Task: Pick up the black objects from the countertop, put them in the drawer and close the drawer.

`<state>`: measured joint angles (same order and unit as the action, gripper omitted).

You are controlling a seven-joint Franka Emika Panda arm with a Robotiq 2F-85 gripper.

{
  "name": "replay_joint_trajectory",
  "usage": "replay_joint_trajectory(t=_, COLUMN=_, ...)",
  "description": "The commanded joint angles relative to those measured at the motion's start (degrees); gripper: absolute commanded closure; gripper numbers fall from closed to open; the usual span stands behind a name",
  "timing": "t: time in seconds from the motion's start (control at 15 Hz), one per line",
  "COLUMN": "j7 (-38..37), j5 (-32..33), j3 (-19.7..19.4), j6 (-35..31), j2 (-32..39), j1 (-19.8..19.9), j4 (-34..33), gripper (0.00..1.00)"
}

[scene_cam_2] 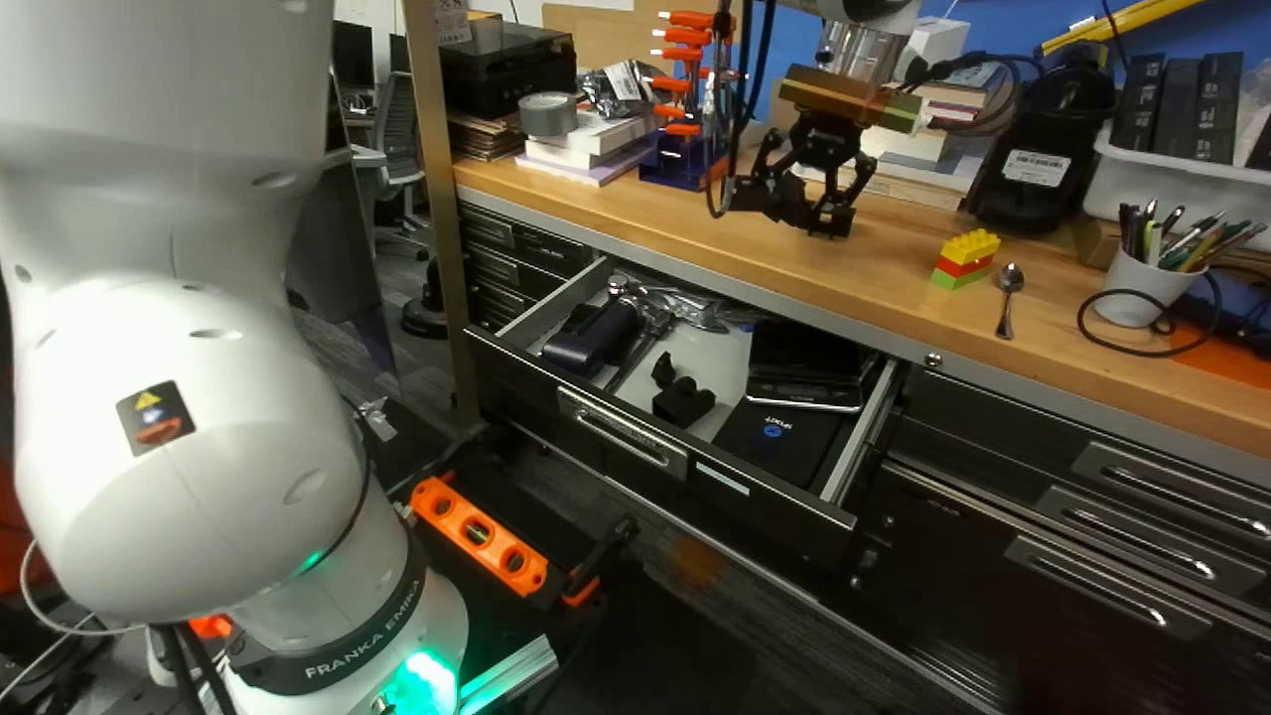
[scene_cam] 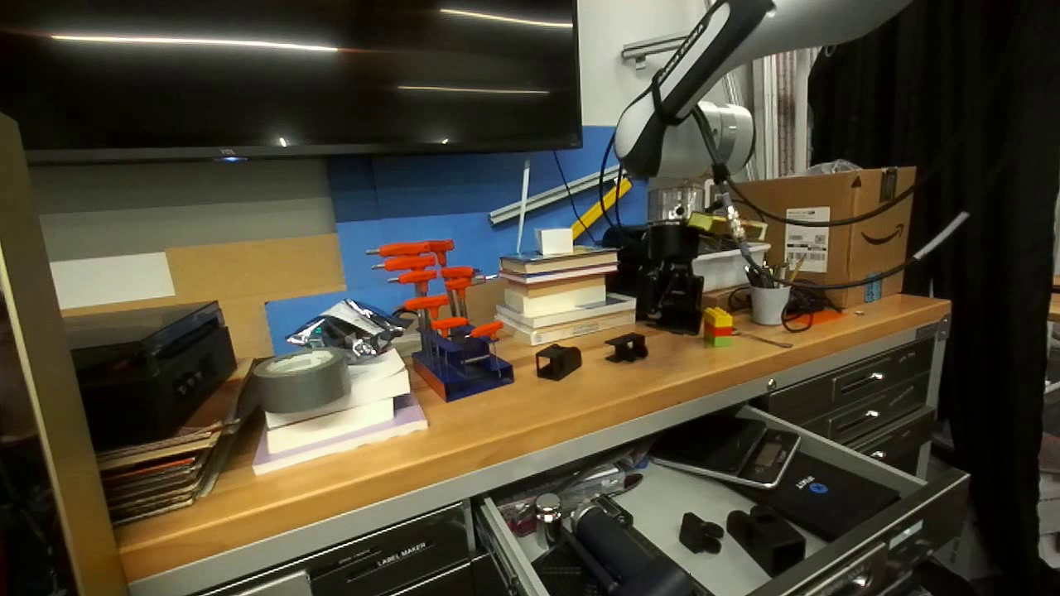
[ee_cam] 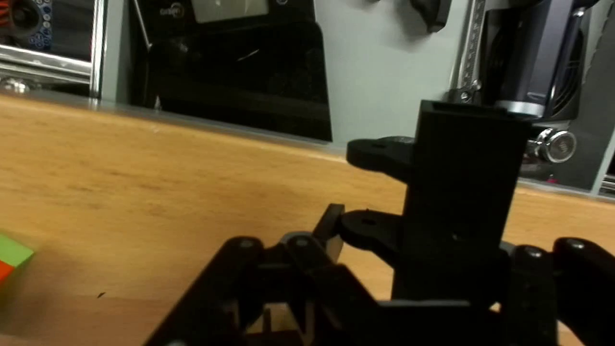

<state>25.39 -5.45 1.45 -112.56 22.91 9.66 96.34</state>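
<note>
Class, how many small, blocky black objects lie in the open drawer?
2: the smaller black object farther back, and the larger black object nearer the drawer front. More may hide under other contents.

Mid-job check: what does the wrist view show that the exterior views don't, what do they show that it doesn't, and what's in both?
Only wrist view: the holed tabs of the black piece held between the fingers, and a dark fleck on the countertop.

Only exterior views: the drawer front and red-handled tool rack; in an exterior view, also a hollow black piece and a bracket-like black piece on the countertop.

Both: the open drawer, the countertop, the fingers and the brick stack, just its corner in the wrist view.
</note>
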Motion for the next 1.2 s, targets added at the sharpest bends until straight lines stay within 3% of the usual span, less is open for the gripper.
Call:
replay_joint_trajectory(t=0.0, j7=-2.4, j5=-2.1, j3=-0.1, j6=-2.8, j2=-12.6, j1=-1.2, j4=14.1, gripper=0.76)
replay_joint_trajectory(t=0.2, j7=-4.6, j5=-4.9, j3=-0.2, j6=-6.4, j2=-19.1, j1=-2.9, j4=23.2, gripper=0.76)
replay_joint_trajectory(t=0.47, j7=-7.7, j5=-9.6, j3=0.1, j6=-17.6, j2=-23.5, j1=-5.9, j4=36.2, gripper=0.76)
replay_joint_trajectory(t=0.8, j7=-13.0, j5=-13.9, j3=1.2, j6=-29.4, j2=-22.6, j1=-9.6, j4=47.3, gripper=0.76)
replay_joint_trajectory(t=1.13, j7=-16.6, j5=-17.8, j3=2.6, j6=-36.0, j2=-21.6, j1=-11.8, j4=54.4, gripper=0.76)
